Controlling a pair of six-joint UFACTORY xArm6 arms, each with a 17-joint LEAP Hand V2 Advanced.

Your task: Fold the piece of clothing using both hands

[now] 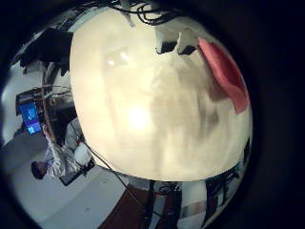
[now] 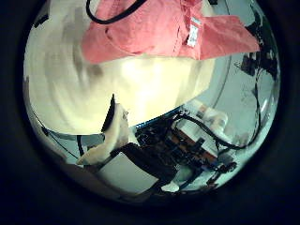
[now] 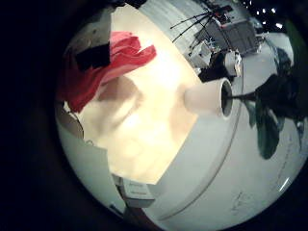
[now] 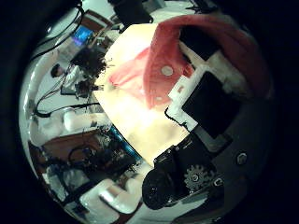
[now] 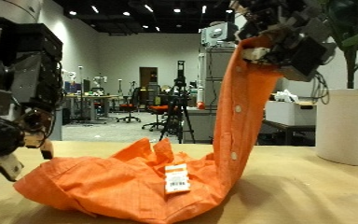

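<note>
1. The orange shirt (image 5: 155, 182) lies crumpled on the wooden table (image 5: 316, 187), its label facing up — but one long strip of it rises off the heap, drawn up high to the right hand (image 5: 284, 42).
2. The right hand has its fingers curled round the top end of that strip, pinching the cloth; its thumb side palm view shows the shirt (image 4: 154, 61) bunched right against the fingers.
3. The left hand (image 5: 11, 103) hangs low beside the heap, near its edge and apparently not touching it. Its fingers are dark and partly cut off, so I cannot tell whether they are spread or curled.
4. From the left palm, the shirt (image 2: 159, 28) shows spread over the table with nothing held against the palm.
5. Judging by this, the step in hand is lifting one end to shake the garment out before a fold.
6. To do it well, the right hand should keep a firm pinch and lift until the buttoned edge hangs straight — otherwise the heap drags along.
7. The left hand should take a corner or hem on the heap's near side, so both hands stretch one clean edge.
8. A white pot (image 5: 347, 126) stands on the table to the right of the raised hand; the swinging cloth should stay clear of it.
</note>
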